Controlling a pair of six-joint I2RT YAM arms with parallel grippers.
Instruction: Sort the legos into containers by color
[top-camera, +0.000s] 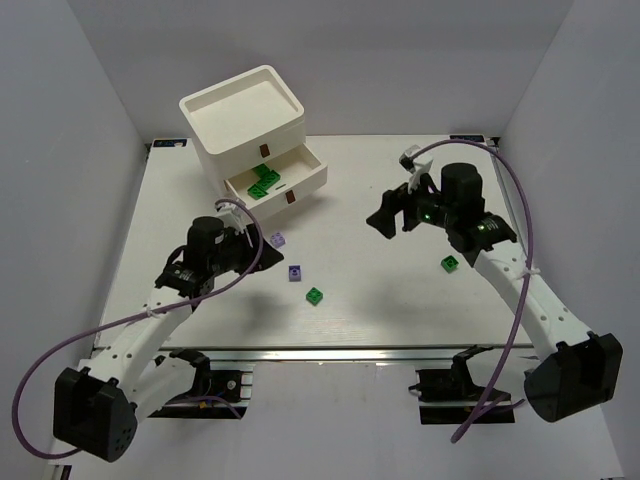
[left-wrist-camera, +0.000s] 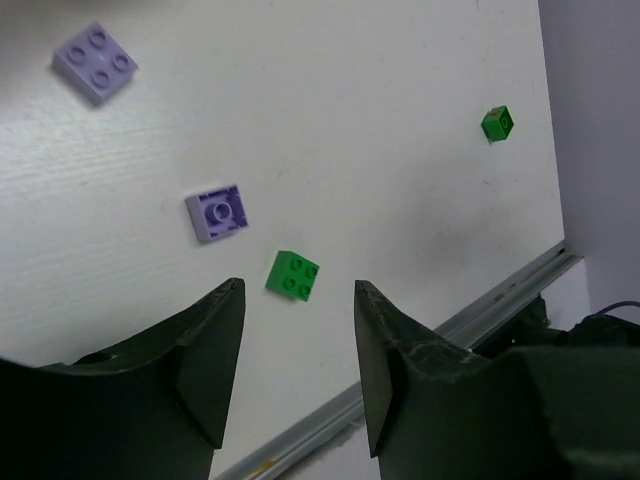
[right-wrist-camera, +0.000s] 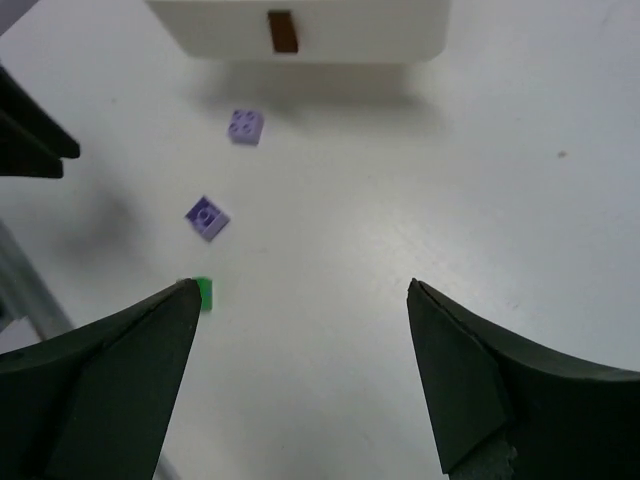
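Legos (left-wrist-camera: 293, 275) lie on the table (left-wrist-camera: 420, 190) just ahead of your left pincer (left-wrist-camera: 298, 318), jaws apart; your right pincer (right-wrist-camera: 300, 292) gapes wide.

You had no writing to read in any of the three views. The legos (left-wrist-camera: 293, 275), the white containers (top-camera: 312, 180) and the tabletop (top-camera: 380, 310) showed no legible text, label, brand, number or sign.
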